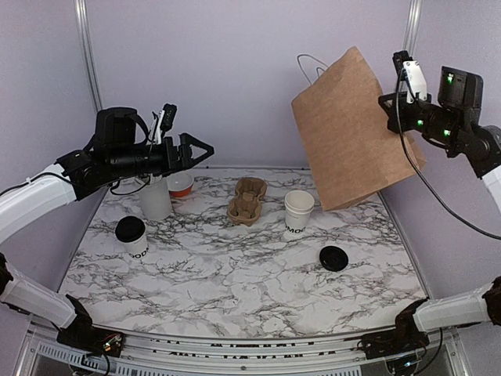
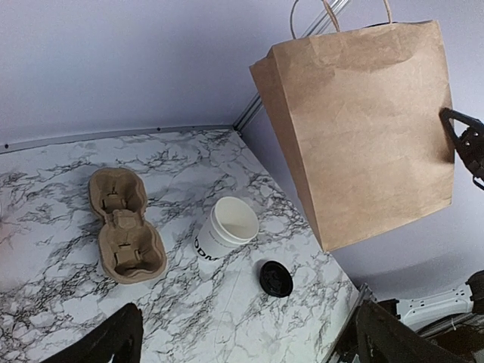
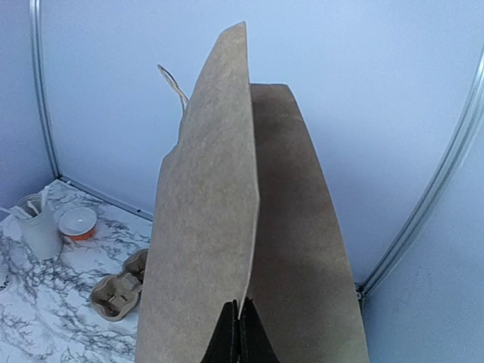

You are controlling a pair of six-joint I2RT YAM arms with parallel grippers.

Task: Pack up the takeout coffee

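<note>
While right end effector pinches flat brown paper bag, black-lidded cup stands

1. Takeout coffee, at the left of the table: bold black capitals low on the white side wall. The top view shows only a fragment, roughly "OOD", and the rest curves out of sight.
2. Lidless cup, mid-table: matching black capitals. The top view shows a fragment, roughly "MOO". The left wrist view shows a few letters, too skewed to read surely.
</note>
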